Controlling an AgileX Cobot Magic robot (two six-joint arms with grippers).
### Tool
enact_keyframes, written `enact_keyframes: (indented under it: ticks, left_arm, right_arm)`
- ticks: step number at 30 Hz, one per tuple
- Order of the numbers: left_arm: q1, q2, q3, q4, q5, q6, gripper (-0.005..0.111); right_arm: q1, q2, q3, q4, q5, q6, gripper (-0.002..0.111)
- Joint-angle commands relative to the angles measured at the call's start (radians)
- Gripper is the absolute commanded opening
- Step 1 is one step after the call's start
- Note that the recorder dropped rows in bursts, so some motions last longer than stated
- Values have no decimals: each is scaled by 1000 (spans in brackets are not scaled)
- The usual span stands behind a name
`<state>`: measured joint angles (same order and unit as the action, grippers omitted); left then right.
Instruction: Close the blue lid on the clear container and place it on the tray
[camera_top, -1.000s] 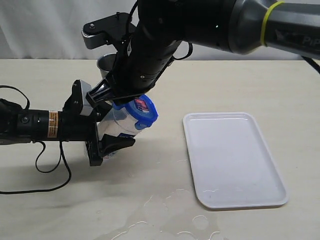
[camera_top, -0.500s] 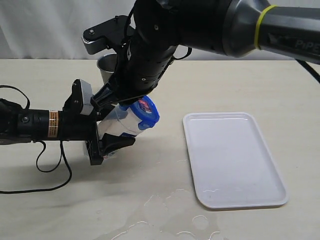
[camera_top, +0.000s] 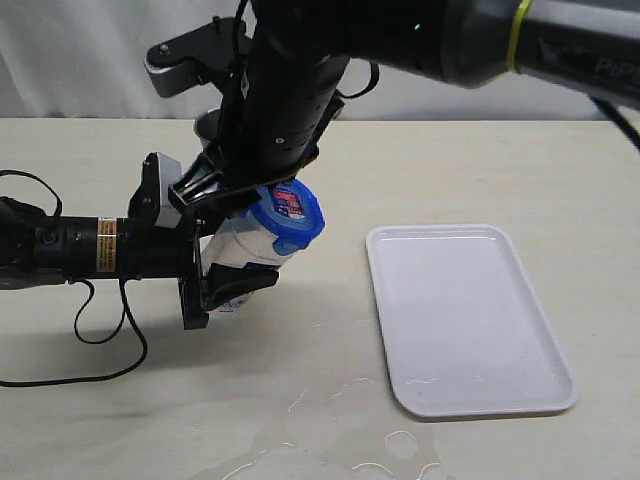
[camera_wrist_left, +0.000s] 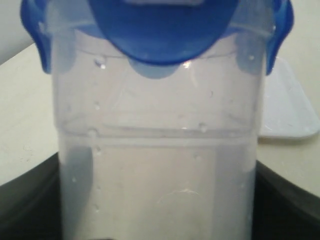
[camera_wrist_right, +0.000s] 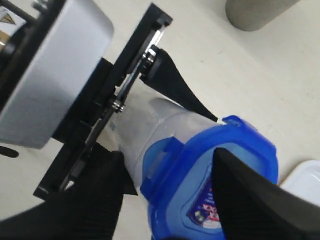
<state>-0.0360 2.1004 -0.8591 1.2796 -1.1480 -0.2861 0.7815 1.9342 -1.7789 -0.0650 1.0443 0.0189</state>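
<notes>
Your left gripper (camera_top: 228, 258) reaches in from the left, clamped around the body of the clear container (camera_top: 245, 245). It holds the container tilted above the table (camera_top: 500, 170), apart from the white tray (camera_top: 470, 320) lying flat to the right. The blue lid (camera_top: 290, 218) sits on the container's mouth, and your right gripper (camera_wrist_right: 167, 165) hangs over it with a finger on each side; whether those fingers press the lid or stand clear cannot be told.

Left arm (camera_top: 60, 245) lies level, jaws clamped; right arm (camera_top: 290, 90) reaches down, jaws spread.
</notes>
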Motion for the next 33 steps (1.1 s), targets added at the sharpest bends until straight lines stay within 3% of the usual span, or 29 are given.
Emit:
enact_keyframes:
  ticks: [1,6,9,10,13,18,22,24,27,31,33]
  left_arm:
    - [-4,-14,-5,-17,-42,5,0]
    - [-4,-14,-5,-17,-73,4,0]
    - [-4,-14,-5,-17,-73,4,0]
    - [-6,-16,-5,-21,-73,4,0]
    - [-10,-16,-5,-28,-73,4,0]
    - [-10,-42,-5,-43,-73,4,0]
    - [-12,-101,-5,14,-73,-40,0]
    - [-12,-119,-5,27,-73,-62,0]
    - [-18,-118,-5,50,-73,-62,0]
    - [-58,-118,-5,61,-73,-62,0]
    - [-70,-118,-5,50,-73,-62,0]
  right_arm:
    - [1,-111,-13,-2,16,-7,53]
    - [1,-222,4,-2,16,-12,47]
    - [1,-300,53,-22,8,-19,32]
    - [-1,-349,102,-52,-10,-19,21]
    - [-21,-426,210,-80,-53,2,5]
    - [-127,-545,416,-76,-103,33,4]
    - [-282,-540,620,16,-282,16,4]
    - [-338,-500,675,140,-415,-41,4]
    - [-347,-399,676,496,-518,-315,4]
    - [-347,-334,676,874,-500,-671,4]
    - [-347,-337,676,936,-486,-717,4]
